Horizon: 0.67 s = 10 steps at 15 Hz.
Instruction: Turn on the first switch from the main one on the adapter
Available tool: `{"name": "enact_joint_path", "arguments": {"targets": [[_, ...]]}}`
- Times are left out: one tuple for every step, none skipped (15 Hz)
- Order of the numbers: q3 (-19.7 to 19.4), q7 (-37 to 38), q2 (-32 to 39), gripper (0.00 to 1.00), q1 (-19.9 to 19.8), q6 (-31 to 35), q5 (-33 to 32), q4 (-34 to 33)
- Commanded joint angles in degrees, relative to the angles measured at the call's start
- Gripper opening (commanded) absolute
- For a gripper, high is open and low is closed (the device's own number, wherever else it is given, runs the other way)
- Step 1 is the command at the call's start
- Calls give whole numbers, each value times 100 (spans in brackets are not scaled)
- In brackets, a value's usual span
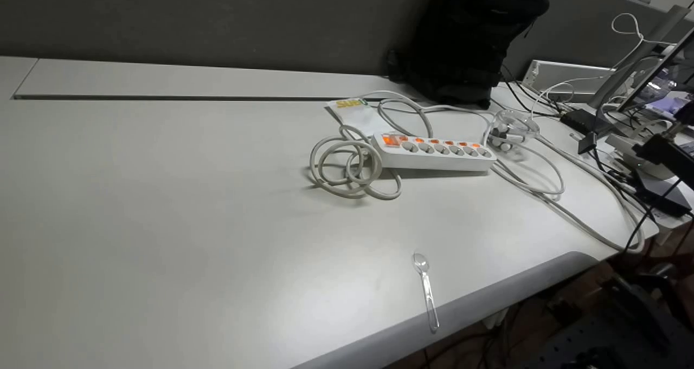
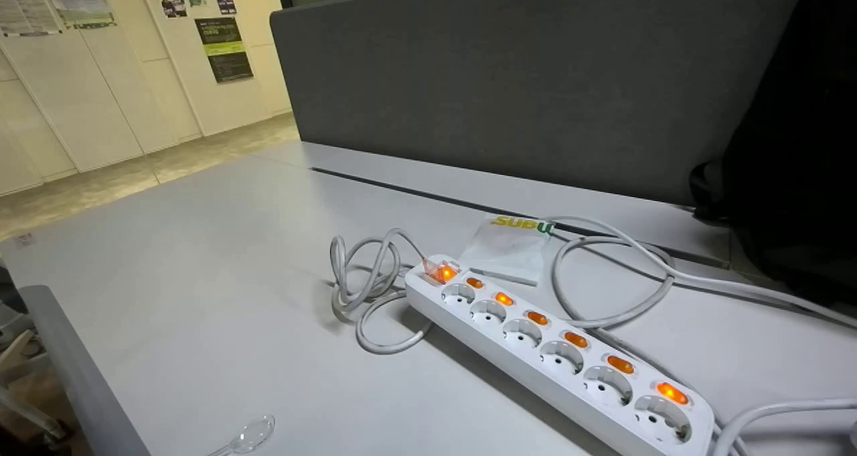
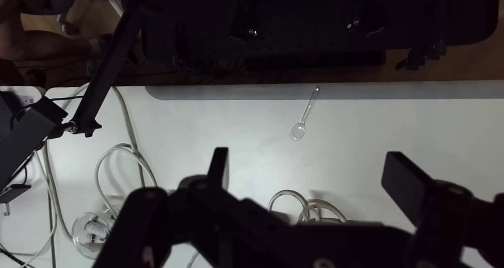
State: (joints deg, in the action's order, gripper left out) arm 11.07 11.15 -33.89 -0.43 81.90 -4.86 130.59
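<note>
We spot one long white plastic power strip (image 1: 434, 159) on the pale grey worktop (image 1: 190, 195): six round white sockets (image 2: 561, 357), one wide orange main switch (image 2: 445, 273), six small orange switches (image 2: 575, 339), two glowing, the first switch (image 2: 475, 282) after the main dim. One clear plastic spoon (image 1: 427, 292) lies apart. Our black claw (image 3: 309, 175) hangs released, two fingers (image 3: 405, 187) spread.

On one adapter (image 1: 436, 162): six sockets (image 2: 521, 335), six small switches (image 2: 537, 317), one main switch (image 2: 445, 273). Also one spoon (image 1: 427, 290), one backpack (image 1: 466, 44), one gripper (image 3: 309, 165).
</note>
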Motion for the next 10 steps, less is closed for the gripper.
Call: {"name": "enact_joint_path", "arguments": {"targets": [[-417, 430, 399, 100, -245, 887, -165, -100], [-544, 494, 564, 100, -351, 1204, -195, -132], [-701, 521, 779, 100, -477, 1595, -206, -149], [-820, 583, 966, 100, -589, 1960, -203, -170], [-950, 632, 1215, 100, -706, 2355, -190, -210], [-1043, 719, 1441, 100, -805, 2734, -172, -244], [-1128, 831, 1678, 75, -890, 3120, -153, -277], [-1184, 984, 1913, 74, -962, 3457, -152, -311], [-1232, 1163, 2161, 68, -1015, 3778, -134, -358], [-1264, 1327, 2374, 60, -1050, 4063, -162, -392]]}}
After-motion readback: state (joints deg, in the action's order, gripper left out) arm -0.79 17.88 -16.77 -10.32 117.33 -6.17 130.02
